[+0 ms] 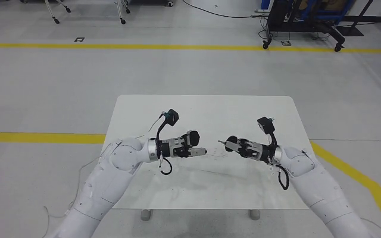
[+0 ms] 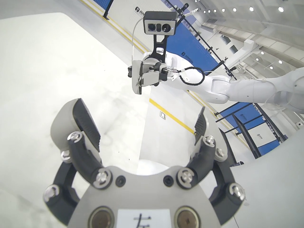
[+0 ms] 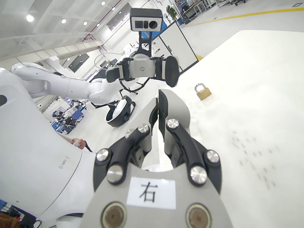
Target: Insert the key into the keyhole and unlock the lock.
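Brass padlock (image 3: 203, 92) sits on the white counter (image 3: 256, 77) with nothing touching it. The key (image 2: 138, 82) is up in the air, pinched between the right gripper (image 3: 158, 94) fingers. The left gripper (image 2: 140, 110) faces it with its fingers spread wide. The counter's a bit scuffed. Around it there's a pale floor (image 1: 71, 89) with yellow lines (image 1: 178, 46).

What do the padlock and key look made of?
Padlock: the body looks like brass, dull gold with a soft sheen. Its shackle is silvery, probably steel. Key: thin silvery metal, pinched in the right gripper; alloy unclear.
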You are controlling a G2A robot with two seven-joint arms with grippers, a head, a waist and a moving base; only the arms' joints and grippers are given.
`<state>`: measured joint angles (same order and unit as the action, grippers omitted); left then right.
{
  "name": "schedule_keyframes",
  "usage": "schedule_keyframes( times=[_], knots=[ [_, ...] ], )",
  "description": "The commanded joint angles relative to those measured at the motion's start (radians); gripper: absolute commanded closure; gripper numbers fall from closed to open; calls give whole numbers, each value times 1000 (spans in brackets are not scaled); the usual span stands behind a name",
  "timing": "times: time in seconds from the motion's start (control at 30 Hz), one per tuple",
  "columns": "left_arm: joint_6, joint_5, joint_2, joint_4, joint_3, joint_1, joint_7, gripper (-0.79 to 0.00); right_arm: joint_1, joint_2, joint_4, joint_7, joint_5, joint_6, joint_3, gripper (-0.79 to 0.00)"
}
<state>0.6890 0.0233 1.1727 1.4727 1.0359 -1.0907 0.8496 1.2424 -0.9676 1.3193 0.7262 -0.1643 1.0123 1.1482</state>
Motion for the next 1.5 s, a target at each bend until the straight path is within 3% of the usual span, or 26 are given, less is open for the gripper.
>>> schedule_keyframes(
  times=[0.0,0.07,0.13,0.33,0.47,0.63,0.77,0.97,1.03,1.13,1.2,1.23,1.47],
  knots=[
    [-23,53,-10,44,31,-20,-2,-785,6,2,2,-11,9,0,26,0],
    [-96,197,-24,102,74,-35,4,-785,14,3,-3,-33,11,0,55,0],
    [-230,423,-41,204,115,-75,28,-785,17,2,-9,-53,21,0,73,0],
    [-442,635,-68,405,202,-238,30,-785,17,2,-9,-53,21,0,73,0],
    [-549,763,-78,467,221,-316,57,-785,17,2,-9,-53,21,0,73,0],
    [-773,945,-76,481,190,-369,71,-785,17,2,-9,-53,21,0,73,0],
    [-800,908,-66,407,159,-356,32,-782,17,2,-9,-53,21,0,73,0],
    [-783,870,-55,281,131,-289,22,-699,17,2,-9,-53,21,0,73,0],
    [-791,866,-52,256,123,-273,27,-613,17,2,-9,-53,21,0,73,0],
    [-802,834,-47,218,117,-253,25,-548,17,2,-9,-53,21,0,73,0],
    [-807,829,-44,192,113,-238,16,-422,17,2,-9,-53,21,0,73,0],
    [-807,828,-43,187,112,-234,13,-394,17,2,-9,-53,21,0,73,0],
    [-806,797,-35,146,103,-203,-18,-376,17,2,-9,-53,21,0,73,0]
  ],
)
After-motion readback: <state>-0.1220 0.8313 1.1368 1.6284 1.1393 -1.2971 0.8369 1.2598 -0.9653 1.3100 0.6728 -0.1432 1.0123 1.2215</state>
